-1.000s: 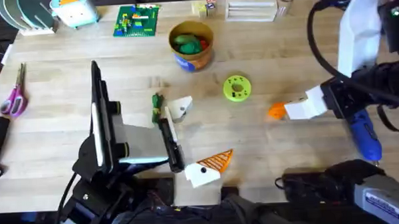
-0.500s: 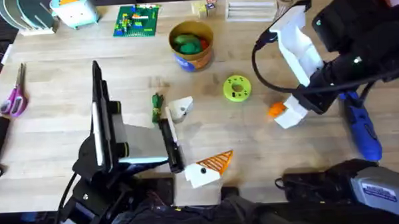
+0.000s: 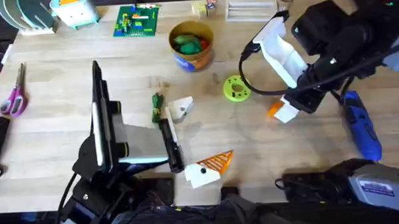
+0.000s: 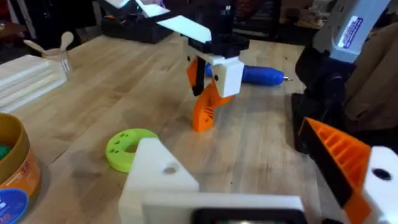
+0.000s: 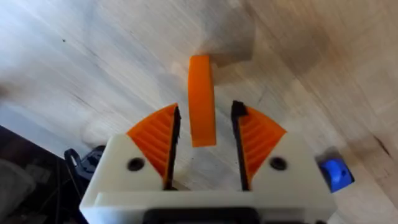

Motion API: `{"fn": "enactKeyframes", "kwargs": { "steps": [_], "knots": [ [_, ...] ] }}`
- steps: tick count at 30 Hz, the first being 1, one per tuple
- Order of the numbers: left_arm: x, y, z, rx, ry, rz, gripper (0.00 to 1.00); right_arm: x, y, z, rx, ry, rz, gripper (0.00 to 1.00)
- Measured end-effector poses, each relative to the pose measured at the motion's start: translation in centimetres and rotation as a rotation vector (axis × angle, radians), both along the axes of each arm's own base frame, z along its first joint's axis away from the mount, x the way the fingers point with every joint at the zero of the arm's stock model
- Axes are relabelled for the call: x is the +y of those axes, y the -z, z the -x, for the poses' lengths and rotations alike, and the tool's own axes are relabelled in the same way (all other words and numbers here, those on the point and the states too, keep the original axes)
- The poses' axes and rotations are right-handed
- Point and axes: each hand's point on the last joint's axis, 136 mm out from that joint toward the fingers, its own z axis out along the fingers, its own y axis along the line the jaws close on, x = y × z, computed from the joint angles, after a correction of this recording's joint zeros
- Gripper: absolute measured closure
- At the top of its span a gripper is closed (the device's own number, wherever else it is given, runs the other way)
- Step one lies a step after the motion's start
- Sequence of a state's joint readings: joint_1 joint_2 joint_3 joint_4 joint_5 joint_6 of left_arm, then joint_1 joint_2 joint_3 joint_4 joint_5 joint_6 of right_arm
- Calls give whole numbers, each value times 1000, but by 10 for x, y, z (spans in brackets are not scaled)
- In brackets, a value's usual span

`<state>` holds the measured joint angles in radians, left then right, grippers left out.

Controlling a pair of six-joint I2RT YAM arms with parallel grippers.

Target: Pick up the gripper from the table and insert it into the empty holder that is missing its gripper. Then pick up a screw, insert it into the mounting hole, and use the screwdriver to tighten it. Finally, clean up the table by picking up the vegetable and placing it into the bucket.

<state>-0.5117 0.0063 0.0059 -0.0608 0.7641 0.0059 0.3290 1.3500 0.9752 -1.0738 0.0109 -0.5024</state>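
Overhead view puts the right gripper (image 3: pixel 284 112) low over the desk (image 3: pixel 65 77), right of the green disc (image 3: pixel 236 87), poised around the gripper (image 3: pixel 275 110) — the small orange wedge. To pick it cleanly, the jaws should probably settle a little deeper and centre on the wedge before closing, so the ribbed pads (image 5: pixel 258 138) press on its flat sides and it cannot twist.

On the right wrist camera the jaws stand part open, the wedge upright between the pads with a narrow gap each side — not yet clamped.

Nearer the left arm, the holder (image 3: pixel 181 108) waits beside the vegetable (image 3: pixel 156 104). Left gripper (image 4: pixel 261 186): released, holding nothing.
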Motion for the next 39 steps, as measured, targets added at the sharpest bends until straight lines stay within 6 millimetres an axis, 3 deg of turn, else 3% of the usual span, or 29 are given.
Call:
{"fn": "enactKeyframes", "kwargs": {
  "steps": [3,8,11,14,19,22,25,28,32,35,39],
  "knots": [
    [0,0,0,0,0,0,8,-1,0,1,4,1,5,551],
    [0,0,0,0,0,0,8,-2,-1,0,-2,3,11,969],
    [0,0,0,0,0,0,8,-2,-5,-2,-17,4,8,987],
    [0,0,0,0,0,0,8,-1,-23,-4,-55,5,-3,989],
    [0,0,0,0,0,0,9,4,-88,-18,-259,34,-81,989],
    [0,0,0,0,1,0,9,12,-122,-23,-395,102,-216,989],
    [0,0,0,0,1,0,9,26,-140,-31,-486,176,-416,990],
    [0,0,0,0,1,0,9,50,-136,-36,-451,267,-646,990],
    [0,0,0,0,2,0,9,83,-113,-33,-211,455,-875,990],
    [0,0,0,1,2,0,9,103,-97,-17,26,554,-954,990],
    [0,0,0,0,2,0,9,130,-95,5,285,568,-1016,990]
  ]
}}
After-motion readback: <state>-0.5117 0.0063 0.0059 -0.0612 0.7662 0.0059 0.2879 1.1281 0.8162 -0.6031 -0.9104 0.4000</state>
